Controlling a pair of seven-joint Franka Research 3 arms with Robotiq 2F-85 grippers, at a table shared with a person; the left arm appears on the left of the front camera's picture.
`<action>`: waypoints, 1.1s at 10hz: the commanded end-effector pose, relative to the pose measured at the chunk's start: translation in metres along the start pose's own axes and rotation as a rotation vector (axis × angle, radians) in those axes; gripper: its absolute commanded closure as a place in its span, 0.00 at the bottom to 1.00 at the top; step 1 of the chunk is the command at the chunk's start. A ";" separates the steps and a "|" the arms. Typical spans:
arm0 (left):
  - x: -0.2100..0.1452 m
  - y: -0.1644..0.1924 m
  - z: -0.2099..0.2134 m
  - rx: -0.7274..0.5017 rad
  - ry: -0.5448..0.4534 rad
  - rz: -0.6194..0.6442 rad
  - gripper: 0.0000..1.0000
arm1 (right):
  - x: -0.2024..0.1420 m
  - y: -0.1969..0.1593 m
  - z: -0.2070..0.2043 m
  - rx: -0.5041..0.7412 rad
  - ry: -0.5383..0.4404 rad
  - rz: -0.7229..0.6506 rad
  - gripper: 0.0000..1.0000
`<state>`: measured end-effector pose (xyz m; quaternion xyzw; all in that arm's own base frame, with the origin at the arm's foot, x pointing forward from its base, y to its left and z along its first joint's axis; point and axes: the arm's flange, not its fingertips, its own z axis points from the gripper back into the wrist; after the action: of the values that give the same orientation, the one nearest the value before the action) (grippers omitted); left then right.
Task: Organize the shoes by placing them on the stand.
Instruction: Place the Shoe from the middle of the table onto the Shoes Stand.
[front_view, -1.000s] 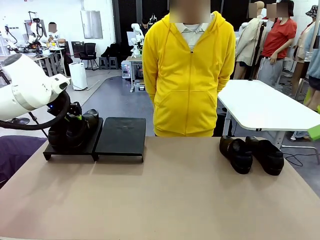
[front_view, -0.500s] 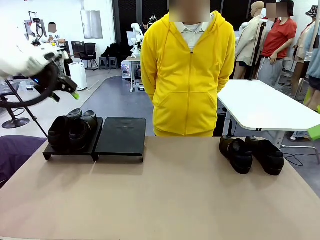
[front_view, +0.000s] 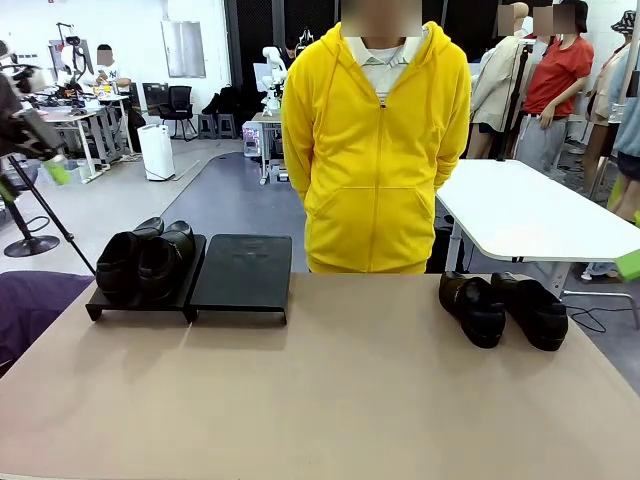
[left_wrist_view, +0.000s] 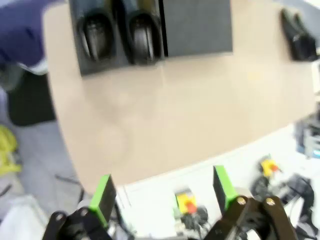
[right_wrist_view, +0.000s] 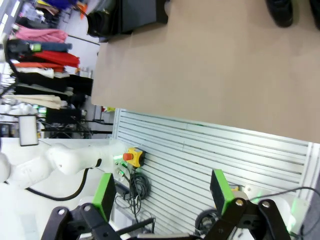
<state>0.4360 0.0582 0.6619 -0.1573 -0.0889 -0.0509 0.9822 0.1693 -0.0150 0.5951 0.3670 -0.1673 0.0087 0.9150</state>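
- Jaws first: the left jaws are spread wide with nothing between the green pads (left_wrist_view: 102, 197), high above the worktop (left_wrist_view: 165, 120). The right jaws are just as wide and bare, hanging back off the worktop's near edge.
- 2 shoes (front_view: 145, 265) sit side by side on the left panel of the stand (front_view: 243, 272). Its right panel is bare.
- The other 2 shoes (front_view: 472, 310) lie on the worktop well off to the right, touching or nearly so, to the right of the person (front_view: 375, 150) in the yellow hoodie.
- So I'd say half done, and the next bit is fetching 1 of that right-hand pair. The right arm looks like the closer one.
- Tips, just my read: that leather is glossy, so pinch the side wall at the opening, not the rounded toe, or it'll probably slip.
- Take the shoe nearer the stand first so you don't knock its neighbour.
- Set it against 1 side of the bare panel, lined up like the 2 already there, so the last one fits beside it.
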 end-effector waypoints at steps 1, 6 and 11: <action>-0.040 0.013 0.013 -0.088 0.080 0.085 0.00 | 0.000 0.001 0.000 0.021 -0.003 0.022 0.00; -0.143 0.142 0.012 -0.611 -0.062 0.249 0.00 | 0.000 0.001 0.000 0.021 -0.003 0.022 0.00; -0.157 0.127 0.029 -0.488 -0.033 0.256 0.00 | 0.000 0.001 0.000 0.021 -0.003 0.022 0.00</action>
<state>0.3004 0.1987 0.6212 -0.4064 -0.0773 0.0516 0.9089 0.1694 -0.0153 0.5951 0.3668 -0.1672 0.0081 0.9151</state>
